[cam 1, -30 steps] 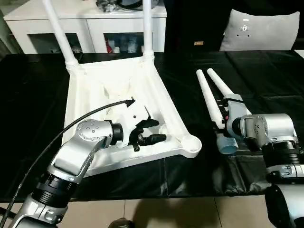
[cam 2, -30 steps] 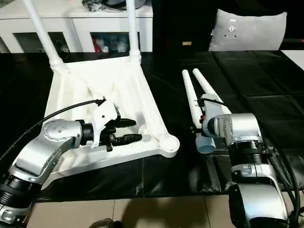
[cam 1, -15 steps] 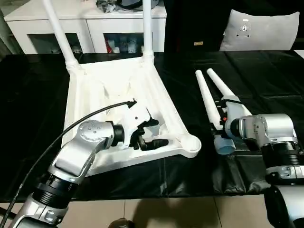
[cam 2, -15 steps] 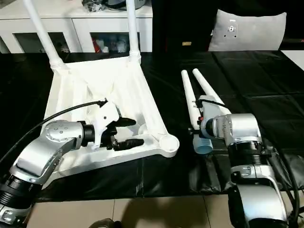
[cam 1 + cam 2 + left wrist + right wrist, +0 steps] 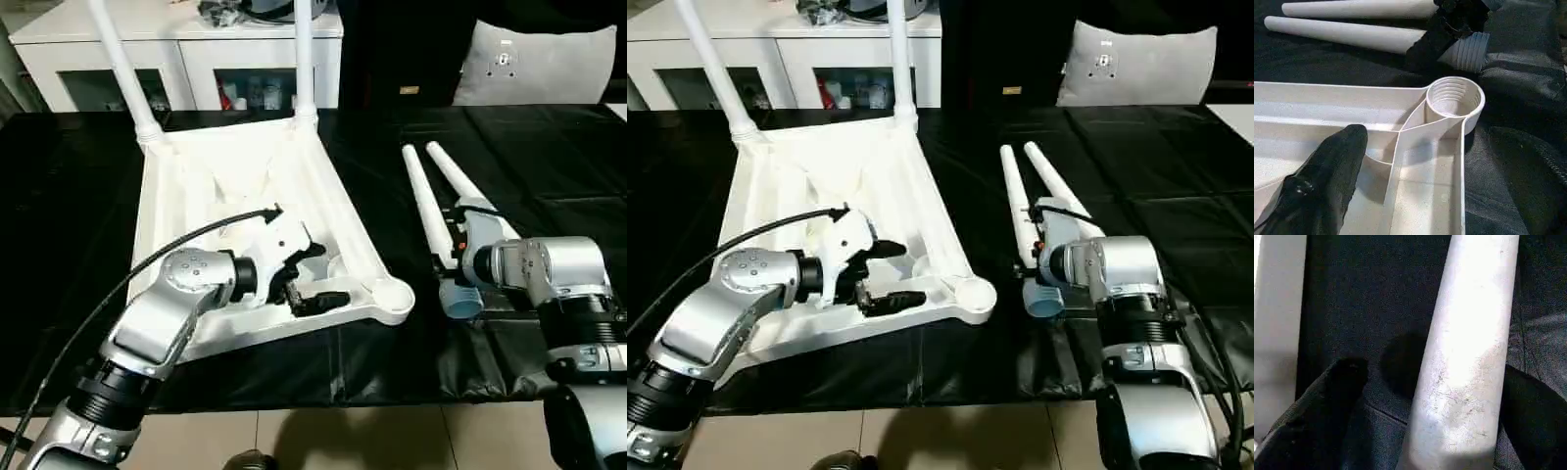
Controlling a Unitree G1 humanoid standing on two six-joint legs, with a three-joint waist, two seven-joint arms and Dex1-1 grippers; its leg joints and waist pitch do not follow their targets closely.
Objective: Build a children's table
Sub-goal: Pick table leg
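I have the children's table [image 5: 245, 186] lying upside down on the black-covered surface [image 5: 549, 157], two legs already standing up from its far corners. The other two loose legs [image 5: 431, 211] lie side by side on the cloth to its right, near but apart from it.

My right tool [image 5: 458, 257] hangs over the thick ends of those legs, fingers spread wide with one leg between them and not yet pinched. I judge the step in hand is picking that leg up. To do it well I want to close near the threaded end, squarely across the round shaft so it cannot roll out, then lift clear of its neighbour before swinging it over.

My left tool [image 5: 884, 276] sits inside the ribbed underside near the empty near-right corner socket [image 5: 1454, 98], fingers spread and holding nothing. I would keep it low there to steady the top when the leg is turned in.

The left wrist view gives me the threads inside that socket and on a leg's end just beyond. The right wrist view shows the leg between my dark fingers [image 5: 1332, 396]. The head views give the overall layout.
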